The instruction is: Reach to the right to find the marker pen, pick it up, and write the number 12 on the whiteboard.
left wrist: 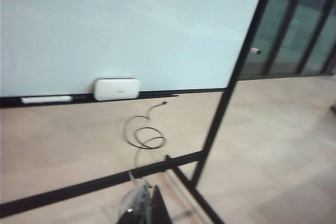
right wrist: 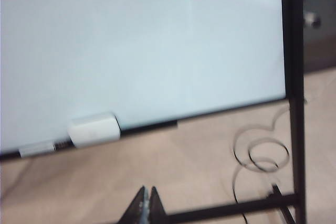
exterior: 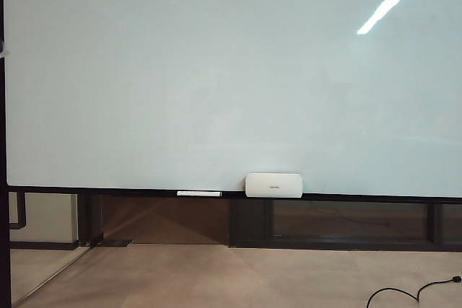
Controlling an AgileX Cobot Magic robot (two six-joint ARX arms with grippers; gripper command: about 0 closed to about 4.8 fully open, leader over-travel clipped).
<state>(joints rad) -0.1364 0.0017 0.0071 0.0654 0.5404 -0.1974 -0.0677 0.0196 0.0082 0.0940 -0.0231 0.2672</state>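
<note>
The whiteboard (exterior: 216, 70) fills the exterior view; it is glossy, pale and bare of writing, so the number 12 is nowhere on it. The marker pen is on the board's ledge in every frame. Neither gripper appears in the exterior view. In the left wrist view my left gripper (left wrist: 148, 190) hangs low over the floor, well back from the whiteboard (left wrist: 131, 24), its jaws together and empty. My right gripper (right wrist: 147, 188) is also back from the whiteboard (right wrist: 142, 51), shut with nothing between its dark fingers.
A white eraser block (exterior: 273, 185) and a long thin white marker (exterior: 198, 193) rest on the board's ledge. The black stand frame (right wrist: 294, 77) rises at the board's right edge, with a low crossbar (left wrist: 79, 190). A coiled black cable (left wrist: 144, 135) lies on the floor.
</note>
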